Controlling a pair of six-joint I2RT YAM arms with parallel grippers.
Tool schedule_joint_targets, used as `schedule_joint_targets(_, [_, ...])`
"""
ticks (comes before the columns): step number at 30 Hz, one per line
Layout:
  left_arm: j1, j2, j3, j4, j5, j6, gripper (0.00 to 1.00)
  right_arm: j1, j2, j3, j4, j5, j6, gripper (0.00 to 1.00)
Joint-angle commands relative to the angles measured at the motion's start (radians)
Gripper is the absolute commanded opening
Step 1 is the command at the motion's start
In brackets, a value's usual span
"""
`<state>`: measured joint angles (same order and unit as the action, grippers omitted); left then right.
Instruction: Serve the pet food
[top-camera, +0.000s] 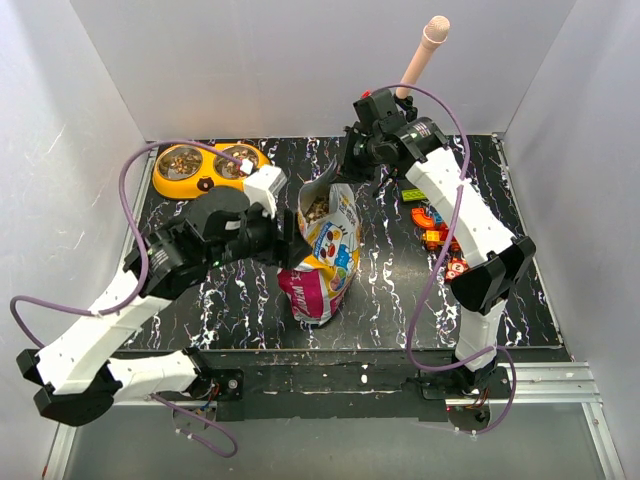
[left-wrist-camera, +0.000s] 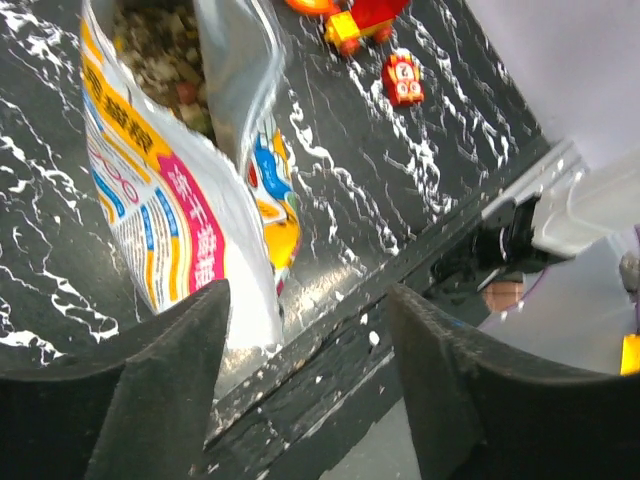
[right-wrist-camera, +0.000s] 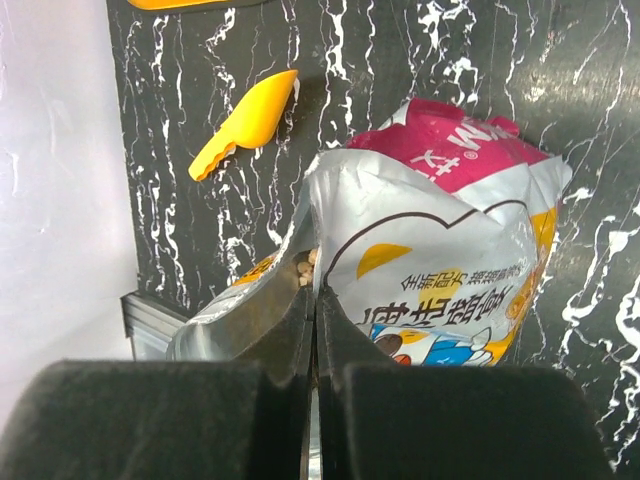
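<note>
The pet food bag (top-camera: 328, 245), printed white, yellow and pink, stands open in the middle of the black marbled table. Brown kibble (top-camera: 318, 208) shows in its mouth. My right gripper (right-wrist-camera: 316, 295) is shut on the bag's upper rim, with kibble (right-wrist-camera: 308, 262) visible just behind the pinched edge. My left gripper (left-wrist-camera: 310, 310) is open beside the bag (left-wrist-camera: 170, 200), nothing between its fingers; from above it sits at the bag's left side (top-camera: 290, 250). A yellow double bowl (top-camera: 205, 168) at the back left holds kibble.
A yellow scoop (right-wrist-camera: 245, 125) lies on the table left of the bag. Colourful toy bricks (top-camera: 437, 228) are scattered on the right, also in the left wrist view (left-wrist-camera: 403, 78). A pale pink rod (top-camera: 425, 55) stands at the back of the table. White walls enclose the table.
</note>
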<state>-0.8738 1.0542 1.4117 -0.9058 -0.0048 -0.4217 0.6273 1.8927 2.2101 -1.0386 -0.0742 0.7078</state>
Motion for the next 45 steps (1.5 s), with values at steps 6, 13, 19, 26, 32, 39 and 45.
schedule_joint_targets(6, [-0.002,0.268,0.185,-0.073,-0.212,0.061,0.8,-0.017,-0.107,0.054,-0.034,0.007,0.173,0.01])
schedule_joint_targets(13, [-0.004,0.325,0.207,-0.116,-0.238,0.049,0.72,-0.023,-0.132,0.049,-0.046,0.04,0.219,0.01])
schedule_joint_targets(19, [-0.005,0.331,0.141,0.002,-0.152,0.101,0.23,-0.02,-0.185,-0.01,-0.055,0.103,0.295,0.01])
schedule_joint_targets(26, [-0.002,0.211,0.105,0.09,-0.02,0.403,0.0,-0.115,-0.262,-0.067,0.065,-0.002,-0.002,0.09])
schedule_joint_targets(32, [0.027,0.227,0.179,0.021,0.205,0.639,0.0,-0.135,-0.36,-0.09,0.058,-0.213,-0.25,0.66])
schedule_joint_targets(39, [0.048,0.106,0.052,0.119,0.348,0.635,0.0,-0.132,-0.7,-0.701,0.634,-0.571,-0.771,0.68])
schedule_joint_targets(45, [0.052,-0.058,-0.102,0.295,0.312,0.618,0.0,-0.113,-0.667,-0.719,0.574,-0.7,-1.272,0.55])
